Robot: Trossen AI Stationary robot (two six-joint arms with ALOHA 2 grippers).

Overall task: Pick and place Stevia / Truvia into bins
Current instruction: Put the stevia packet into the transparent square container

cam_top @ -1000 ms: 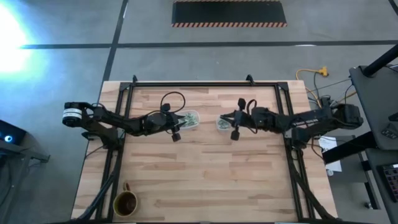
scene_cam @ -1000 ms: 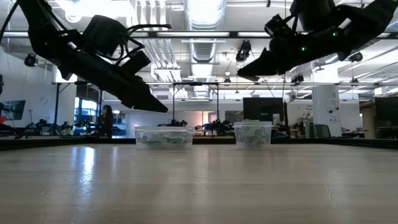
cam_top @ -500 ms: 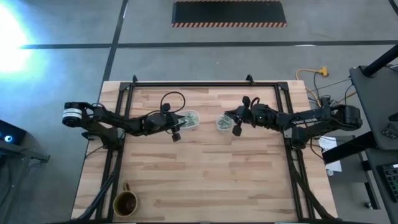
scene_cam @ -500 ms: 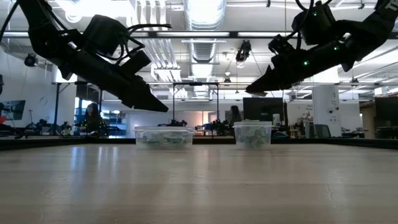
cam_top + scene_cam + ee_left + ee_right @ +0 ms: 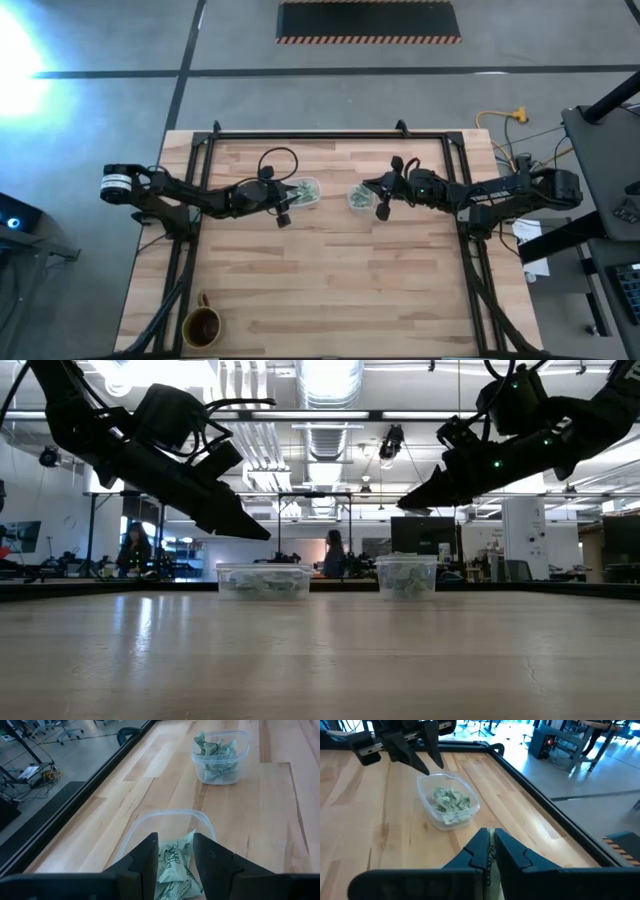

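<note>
Our left gripper (image 5: 174, 857) has its fingers (image 5: 147, 855) spread apart with nothing between them, hanging in the air just over the wider bin (image 5: 303, 191), which sits near the far edge of the table (image 5: 330, 290), a little toward the left edge. Pale green Stevia packets (image 5: 175, 865) lie heaped inside it.

Our right gripper (image 5: 490, 851) has its fingers (image 5: 479, 849) pressed nearly together on a thin white packet edge (image 5: 491, 857); we cannot tell more about it. This gripper hangs with its fingertips over the smaller square bin (image 5: 358, 197), which stands apart from the wider one, closer to the right edge, and also holds crumpled green packets (image 5: 216, 751).

A brown mug (image 5: 201, 325) stands at the near left corner. Two people (image 5: 133, 548) show in the room behind.
</note>
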